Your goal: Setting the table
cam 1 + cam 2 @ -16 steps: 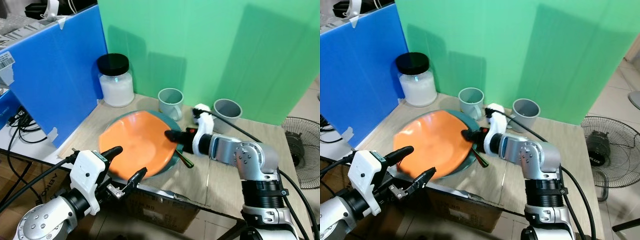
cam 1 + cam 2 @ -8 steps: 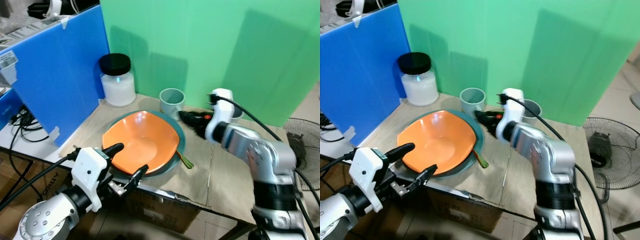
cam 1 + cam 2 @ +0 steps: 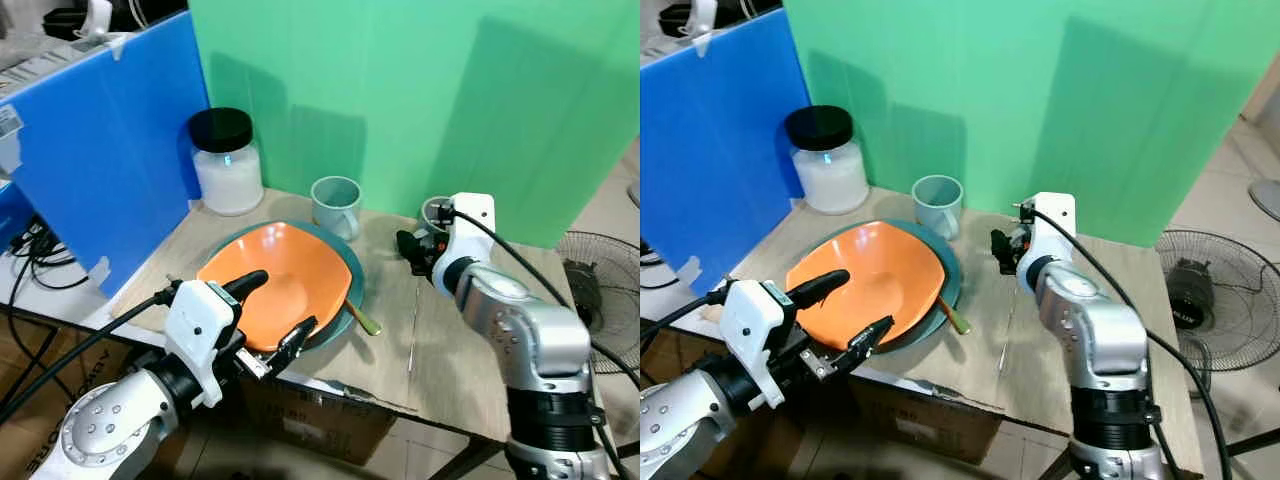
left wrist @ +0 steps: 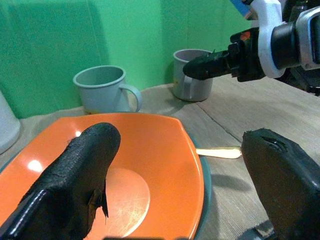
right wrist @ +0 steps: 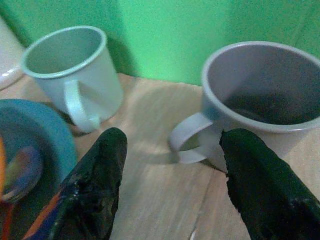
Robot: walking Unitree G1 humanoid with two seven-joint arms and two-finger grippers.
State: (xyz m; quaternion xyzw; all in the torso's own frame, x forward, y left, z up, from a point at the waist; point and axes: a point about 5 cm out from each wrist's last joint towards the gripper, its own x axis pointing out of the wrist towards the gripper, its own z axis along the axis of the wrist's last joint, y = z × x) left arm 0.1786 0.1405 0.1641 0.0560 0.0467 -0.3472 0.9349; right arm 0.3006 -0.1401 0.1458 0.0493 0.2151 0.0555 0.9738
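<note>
A black-lidded jar (image 3: 227,162) of white powder stands at the counter's (image 3: 460,350) back corner against a blue board (image 3: 100,150); a fan (image 3: 1200,290) sits on the floor

two mugs (image 5: 75,75) (image 5: 260,95), one jar (image 3: 228,160)

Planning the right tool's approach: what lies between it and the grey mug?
Bare tabletop; the right tool faces the grey mug, its handle between the open fingers, right wrist view.

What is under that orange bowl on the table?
A teal plate lies under the orange bowl; just its rim shows around the bowl. A spoon pokes out from under the bowl's edge on the plate's right side. The bowl covers the spoon's other end.
</note>
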